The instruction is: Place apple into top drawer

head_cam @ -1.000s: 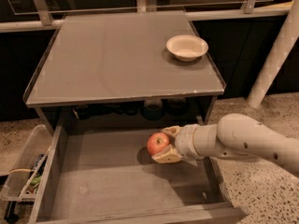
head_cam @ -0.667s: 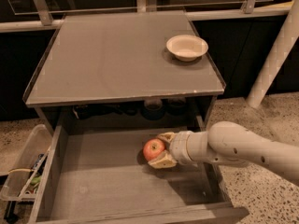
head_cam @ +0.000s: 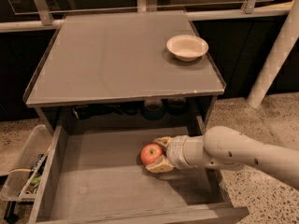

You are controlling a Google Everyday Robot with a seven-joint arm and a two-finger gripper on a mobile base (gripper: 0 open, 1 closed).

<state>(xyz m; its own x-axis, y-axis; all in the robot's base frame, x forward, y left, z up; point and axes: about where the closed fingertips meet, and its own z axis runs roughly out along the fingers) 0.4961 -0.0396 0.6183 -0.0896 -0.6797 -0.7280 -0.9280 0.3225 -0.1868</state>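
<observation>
The red-orange apple [head_cam: 151, 153] sits low inside the open top drawer [head_cam: 103, 185], right of the middle, at or just above the drawer's grey bottom. My gripper [head_cam: 158, 154] reaches in from the right on a white arm and is starting to open around the apple, one tan finger [head_cam: 161, 141] behind it and one in front. The drawer is pulled far out below the cabinet top.
A white bowl [head_cam: 187, 47] stands on the grey cabinet top [head_cam: 117, 55] at the back right. A clear plastic bin [head_cam: 23, 171] of clutter sits on the floor left of the drawer. A white post [head_cam: 275, 55] leans at the right.
My gripper has moved down and slightly left with the apple, lowering it deeper into the drawer.
</observation>
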